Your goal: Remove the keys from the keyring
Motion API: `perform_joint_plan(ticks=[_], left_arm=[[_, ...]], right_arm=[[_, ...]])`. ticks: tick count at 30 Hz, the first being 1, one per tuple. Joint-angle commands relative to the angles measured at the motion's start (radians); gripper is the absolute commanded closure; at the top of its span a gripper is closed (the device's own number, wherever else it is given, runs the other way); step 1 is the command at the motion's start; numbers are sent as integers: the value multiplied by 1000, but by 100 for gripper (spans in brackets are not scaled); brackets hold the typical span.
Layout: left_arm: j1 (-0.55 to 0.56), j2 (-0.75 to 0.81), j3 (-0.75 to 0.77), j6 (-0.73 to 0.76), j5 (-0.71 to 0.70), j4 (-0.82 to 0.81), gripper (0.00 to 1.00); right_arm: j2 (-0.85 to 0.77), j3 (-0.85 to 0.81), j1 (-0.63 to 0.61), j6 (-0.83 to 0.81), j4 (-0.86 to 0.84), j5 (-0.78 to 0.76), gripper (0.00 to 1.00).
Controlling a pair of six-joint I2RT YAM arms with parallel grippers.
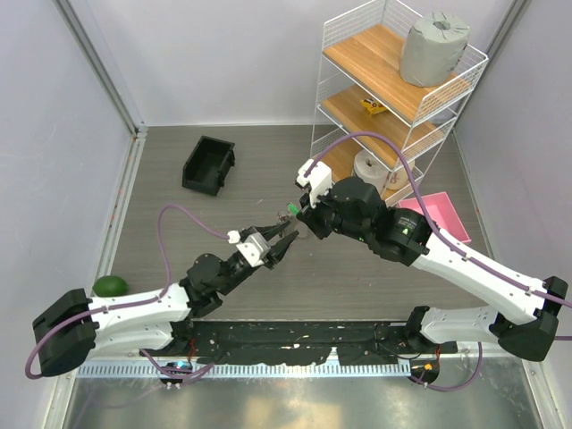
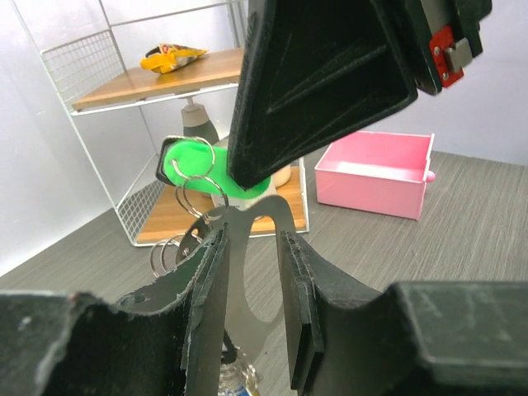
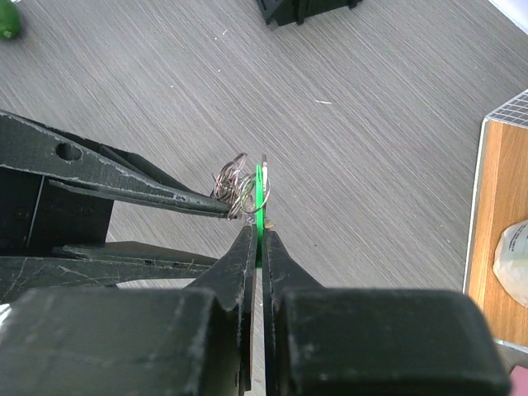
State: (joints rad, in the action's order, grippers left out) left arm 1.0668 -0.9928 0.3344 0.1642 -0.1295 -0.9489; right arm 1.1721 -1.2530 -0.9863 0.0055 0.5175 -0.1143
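The keyring point(image 3: 235, 188) hangs in mid-air over the middle of the tabletop point(image 1: 259, 161), strung between the two grippers. Bare tabletop lies on every side of them. The black bin point(image 1: 209, 164) sits well apart toward the far left, and the wire shelf point(image 1: 393, 98) and pink tray point(image 1: 440, 214) are off to the right. The green fruit point(image 1: 110, 286) lies by the left wall.

In the top view the bundle's long axis runs on a diagonal, from the left gripper point(image 2: 252, 235) up and rightward to the right gripper point(image 3: 256, 239). The green key point(image 3: 259, 190) stands edge-on in the right wrist view as a thin upright line, with its flat faces turned toward the fingers. The wire coils are bunched just to its left.

The right fingers are pressed together, pinching the green key's head between their tips. The left fingers point(image 2: 206, 280) are spread part-way, and a flat pale metal tag point(image 2: 247, 247) hangs just beyond their tips. One left fingertip touches the coils. The other keys cannot be made out.
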Motion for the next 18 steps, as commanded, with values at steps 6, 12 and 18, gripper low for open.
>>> perform_joint_plan(ticks=[6,12,18], left_arm=[[4,-6,63,58,-64,-91,63],[4,-27,87,81,-59,-77,64],[4,-58,117,100,-110,-70,69]], right_arm=[[-9,-28,-3,14,-57,8,95],[-11,-29,-3,21,-57,13,95],[-11,-28,-3,27,-56,25,95]])
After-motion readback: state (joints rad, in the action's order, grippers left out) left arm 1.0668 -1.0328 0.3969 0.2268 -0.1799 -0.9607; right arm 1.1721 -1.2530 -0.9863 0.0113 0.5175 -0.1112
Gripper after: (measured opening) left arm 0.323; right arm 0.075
